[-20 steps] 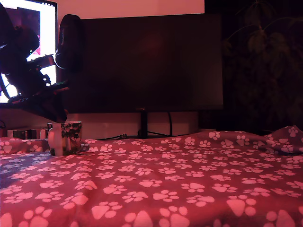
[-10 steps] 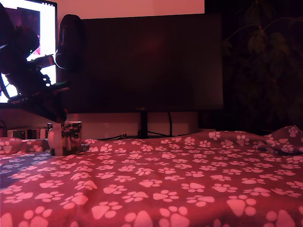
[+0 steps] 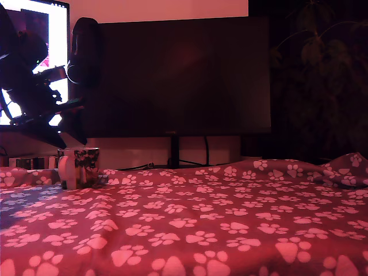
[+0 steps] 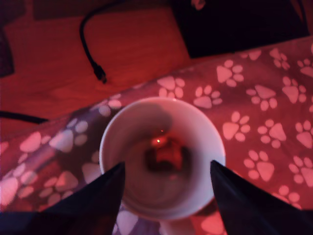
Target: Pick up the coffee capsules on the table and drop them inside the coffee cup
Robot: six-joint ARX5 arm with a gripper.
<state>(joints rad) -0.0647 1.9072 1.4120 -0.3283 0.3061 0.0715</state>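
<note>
The coffee cup (image 3: 83, 167) stands at the exterior view's far left on the table (image 3: 201, 218), its white handle toward the camera. My gripper (image 3: 70, 131) hangs just above it as a dark silhouette. In the wrist view I look straight down into the cup (image 4: 127, 132). A dark red-brown coffee capsule (image 4: 165, 157) lies at its bottom. My gripper (image 4: 166, 164) is open, its two dark fingers spread to either side of the cup's mouth with nothing between them. No capsule shows on the paw-print cloth (image 4: 264, 107).
A large dark monitor (image 3: 178, 75) on a stand (image 3: 172, 152) fills the back. A lit screen (image 3: 54, 34) and a dark speaker (image 3: 85, 52) stand behind the arm. A black cable (image 4: 90, 49) lies on bare wood beyond the cloth's edge. A plant (image 3: 322, 69) is at the right.
The gripper has opened above the cup. The cup and cloth have not moved.
</note>
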